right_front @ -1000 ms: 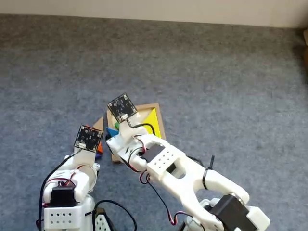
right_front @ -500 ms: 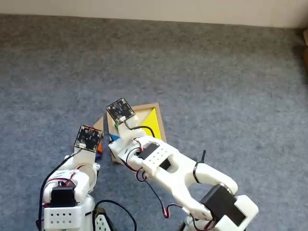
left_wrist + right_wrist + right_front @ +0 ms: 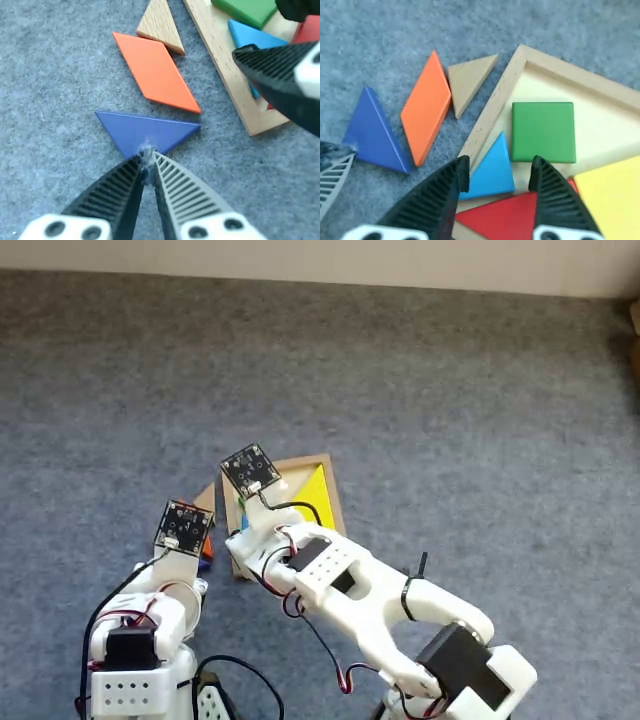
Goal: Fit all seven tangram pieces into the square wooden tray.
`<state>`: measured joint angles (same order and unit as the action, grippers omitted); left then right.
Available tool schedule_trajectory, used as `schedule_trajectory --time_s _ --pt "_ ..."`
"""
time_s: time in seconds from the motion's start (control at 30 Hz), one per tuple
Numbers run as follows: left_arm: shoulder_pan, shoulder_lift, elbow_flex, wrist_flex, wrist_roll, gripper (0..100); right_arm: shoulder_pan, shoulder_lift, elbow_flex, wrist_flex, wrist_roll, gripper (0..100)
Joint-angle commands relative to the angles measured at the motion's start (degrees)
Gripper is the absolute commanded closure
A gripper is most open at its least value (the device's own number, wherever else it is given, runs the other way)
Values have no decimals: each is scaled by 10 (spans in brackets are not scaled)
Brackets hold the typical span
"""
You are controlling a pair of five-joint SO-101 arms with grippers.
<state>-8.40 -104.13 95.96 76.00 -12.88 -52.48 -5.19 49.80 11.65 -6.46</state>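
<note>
While my right gripper [image 3: 499, 164] hangs, jaws spread, over the light blue triangle [image 3: 490, 176] in the wooden tray [image 3: 492, 112], I see my left gripper [image 3: 146, 157] with jaws pressed together at a corner of the dark blue triangle [image 3: 145, 131], on the carpet [image 3: 50, 75] outside the tray.

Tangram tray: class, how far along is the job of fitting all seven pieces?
Done: the green square, light blue triangle, red triangle and yellow triangle lie inside the tray. In hand: the right gripper hangs open over the light blue triangle; the left gripper, shut, touches a corner of the dark blue triangle. Left: that triangle, the orange parallelogram and the wooden triangle lie on the carpet.
</note>
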Motion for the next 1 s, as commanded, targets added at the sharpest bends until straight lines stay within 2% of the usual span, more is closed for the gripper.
schedule_trajectory --time_s 0.0,0.2,0.43,0.57,0.73,0.97 --pt "-6 -3 12 2 4 991 -1 -9 -36 -8 0 813" --pt "-6 -3 12 2 4 991 21 -86 -23 -7 55 820" --pt "-6 -3 12 2 4 991 76 -117 3 -11 62 985" --pt "-6 -3 12 2 4 991 77 -79 1 -12 62 986" --pt "-6 -3 12 2 4 991 78 12 -51 -31 125 986" --pt "-6 -3 12 2 4 991 89 54 -84 -30 129 986"
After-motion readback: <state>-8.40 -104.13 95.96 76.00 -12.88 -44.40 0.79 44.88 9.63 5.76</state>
